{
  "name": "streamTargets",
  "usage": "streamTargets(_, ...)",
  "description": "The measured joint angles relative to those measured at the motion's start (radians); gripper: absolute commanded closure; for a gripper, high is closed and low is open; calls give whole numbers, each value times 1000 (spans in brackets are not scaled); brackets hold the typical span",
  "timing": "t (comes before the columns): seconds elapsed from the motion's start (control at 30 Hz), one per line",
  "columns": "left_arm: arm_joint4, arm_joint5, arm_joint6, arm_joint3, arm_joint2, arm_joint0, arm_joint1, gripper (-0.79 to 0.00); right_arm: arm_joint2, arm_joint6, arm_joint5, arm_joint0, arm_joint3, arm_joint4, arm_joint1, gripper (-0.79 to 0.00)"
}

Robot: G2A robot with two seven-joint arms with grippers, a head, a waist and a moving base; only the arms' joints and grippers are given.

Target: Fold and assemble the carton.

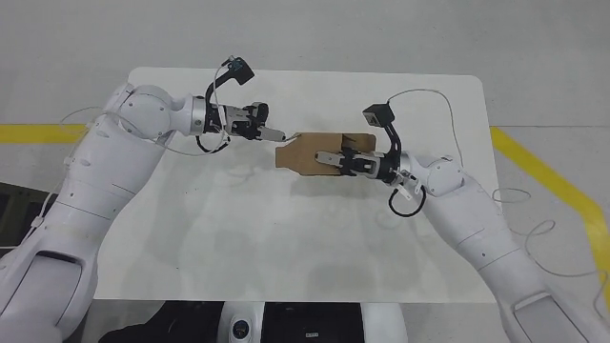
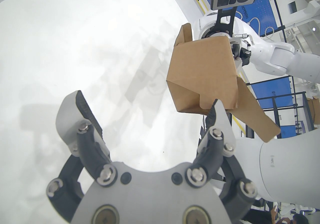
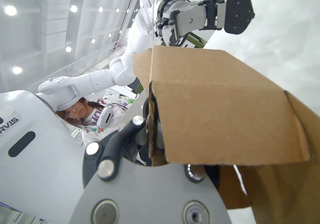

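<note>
Carton (image 2: 202, 70) flaps face the spread left end effector (image 2: 148, 99).

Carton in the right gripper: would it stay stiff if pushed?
The carton looks like thin hollow cardboard, so probably light and easily dented. Its loose flap would likely hinge away under a push from the left gripper.

1 carton (image 1: 305, 151), 1 table (image 1: 286, 248), 1 L gripper (image 1: 279, 135), 1 R gripper (image 1: 322, 159).
</note>
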Motion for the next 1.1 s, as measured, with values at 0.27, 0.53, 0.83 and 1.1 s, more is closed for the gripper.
streamTargets(0.27, 8, 5, -9, -32, -3, 15, 4, -785, -29, -4, -4, 21, 1, -6, -19, 0)
streamTargets(0.53, 3, 8, -13, -47, -13, 21, 7, -785, -48, -5, -5, 37, 19, -5, -32, 0)
streamTargets(0.83, -1, 13, -19, -58, -16, 27, 8, -785, -55, -10, -10, 45, 30, -6, -40, 0)
streamTargets(1.1, -6, 19, -17, -58, -18, 31, 9, -785, -50, -17, -17, 46, 39, -11, -41, 0)
